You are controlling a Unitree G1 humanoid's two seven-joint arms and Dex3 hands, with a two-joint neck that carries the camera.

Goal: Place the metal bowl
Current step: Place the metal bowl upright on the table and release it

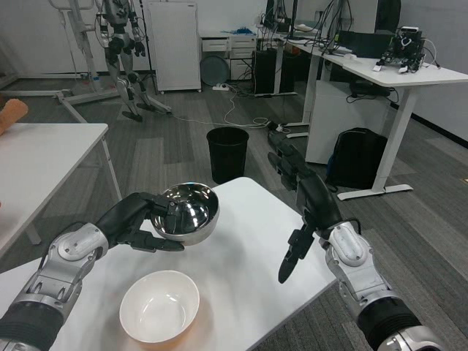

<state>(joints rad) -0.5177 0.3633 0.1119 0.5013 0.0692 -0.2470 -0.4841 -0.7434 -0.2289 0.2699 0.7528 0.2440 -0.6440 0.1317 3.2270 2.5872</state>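
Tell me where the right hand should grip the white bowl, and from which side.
Grip the white bowl by its near-right rim, coming from above on the right. It sits upright and open, so the thin rim is exposed for a pinch. The right hand hangs open on that side, while the left hand holds the metal bowl beyond it.

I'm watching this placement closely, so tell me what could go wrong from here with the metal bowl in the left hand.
1. The left hand grips the metal bowl by one side of its rim; the bowl is tilted and might slip.
2. The white bowl sits close below, so lowering there may knock it.
3. The table edge is near; a far placement may tip off.
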